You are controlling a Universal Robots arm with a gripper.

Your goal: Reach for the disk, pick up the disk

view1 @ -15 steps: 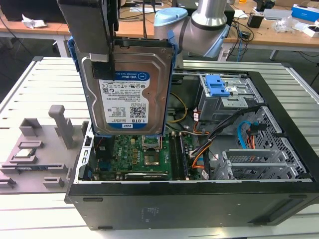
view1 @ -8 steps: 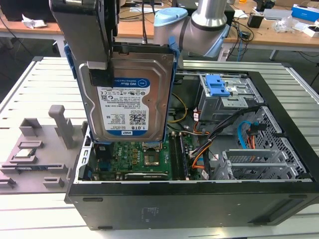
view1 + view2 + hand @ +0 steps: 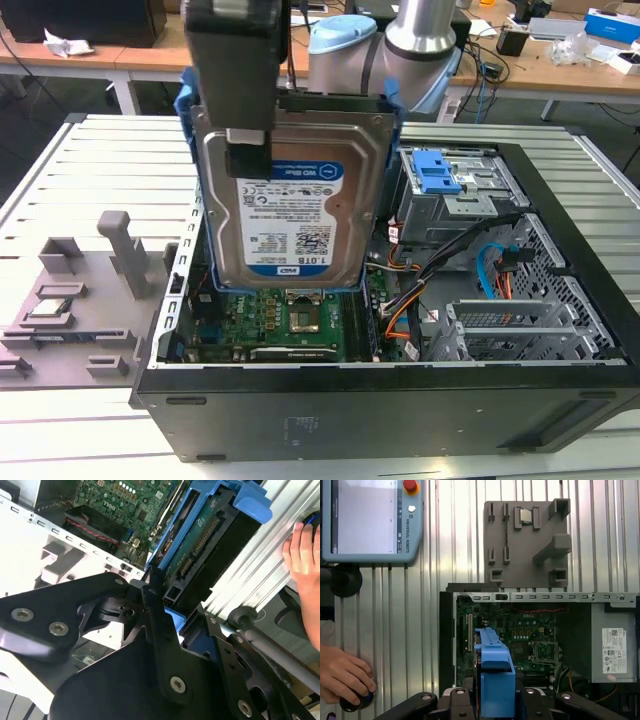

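One disk [image 3: 290,205] hangs upright in the tool [image 3: 247,140], which is clamped narrow on its top edge. Its long axis is vertical, directly below the tool, and it is lifted above the one open computer case [image 3: 560,400] on the counter [image 3: 90,160]. The contact itself looks firm, though partly hidden. One person's hand [image 3: 342,672] rests at the counter's edge.

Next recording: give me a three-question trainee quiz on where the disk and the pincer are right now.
1. True or false: the disk lies flat inside the computer case.
2. What grips the disk? A) a hand B) the pincer C) nothing
3. Fill in: in the exterior view, the grey fixture plate with the processor chip sits to the case's ____.

Key: 1 false, it hangs above the motherboard; 2 B; 3 left.
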